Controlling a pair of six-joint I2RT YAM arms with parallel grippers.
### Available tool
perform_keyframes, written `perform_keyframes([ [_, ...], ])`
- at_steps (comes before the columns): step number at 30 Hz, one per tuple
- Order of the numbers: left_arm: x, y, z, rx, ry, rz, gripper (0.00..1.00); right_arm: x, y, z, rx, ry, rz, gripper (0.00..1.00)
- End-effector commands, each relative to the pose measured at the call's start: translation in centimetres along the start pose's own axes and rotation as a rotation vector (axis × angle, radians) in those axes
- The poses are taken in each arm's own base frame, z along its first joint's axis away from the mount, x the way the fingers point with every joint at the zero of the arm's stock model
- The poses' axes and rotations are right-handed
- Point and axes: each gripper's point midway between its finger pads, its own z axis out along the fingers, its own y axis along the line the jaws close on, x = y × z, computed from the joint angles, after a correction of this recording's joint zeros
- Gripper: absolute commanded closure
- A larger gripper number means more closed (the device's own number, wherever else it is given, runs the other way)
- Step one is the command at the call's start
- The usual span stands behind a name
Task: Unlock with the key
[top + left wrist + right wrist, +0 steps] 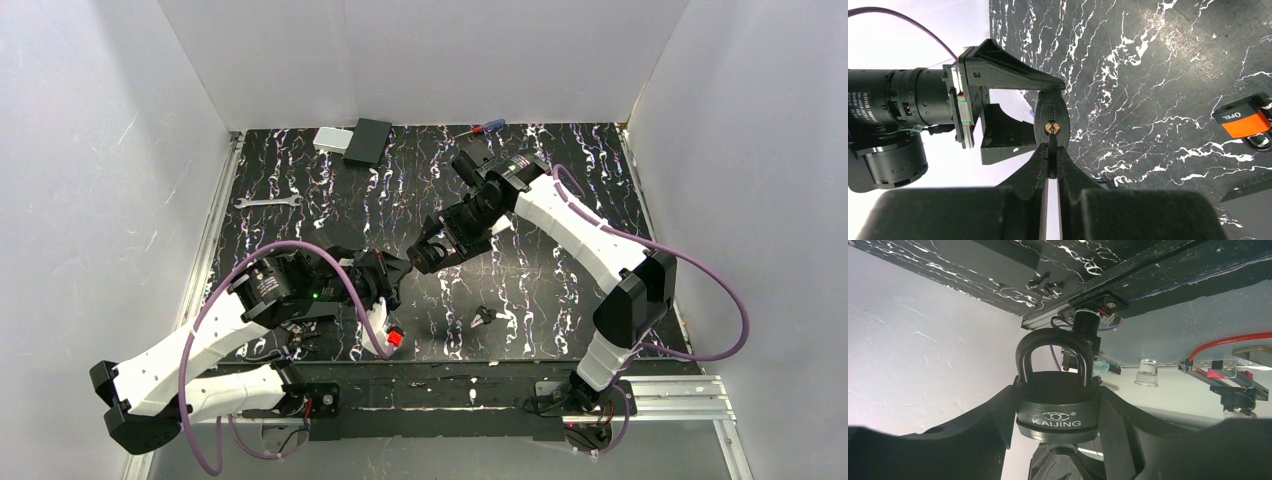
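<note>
Left gripper point(1052, 149) fingers stand nearly together, pinching the dark head of the key point(1052, 162), whose tip meets the brass keyhole of the black padlock point(1050, 112). Right gripper point(1057, 390) clamps that padlock by its body, shackle closed, above the table point(1148, 60).

The left claw point(1052, 150) and right claw point(1056, 395) meet tip to tip above the middle of the bench point(560, 200). The padlock point(1056, 422) sits between the right claw's fingers, its underside facing the left claw. The key point(1052, 165), pinched in the left claw, reaches that underside. A red-and-white part of the left arm sits just nearer the bases than the left claw. A small loose piece point(483, 317) lies nearer the bases than the right claw. Left of and beyond the left claw lies a wrench point(267, 202). Farther beyond it a box point(368, 141) and a block point(330, 139) lie side by side. A screwdriver point(480, 128) lies beyond the right claw.
</note>
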Motion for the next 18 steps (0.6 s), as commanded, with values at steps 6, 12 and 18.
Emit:
perform_keyframes([
  [6, -0.37, -0.01, -0.04, 0.028, -0.017, -0.014, 1.00, 2.62, 0.47, -2.92, -0.093, 0.064, -0.019, 0.99],
  [12, -0.36, 0.14, 0.22, 0.032, -0.020, -0.012, 1.00, 2.73, 0.53, -2.86, -0.094, 0.073, -0.030, 0.99],
  [18, -0.54, 0.24, 0.59, 0.037, -0.030, -0.012, 1.00, 2.85, 0.48, -2.88, -0.106, 0.082, -0.037, 0.99],
])
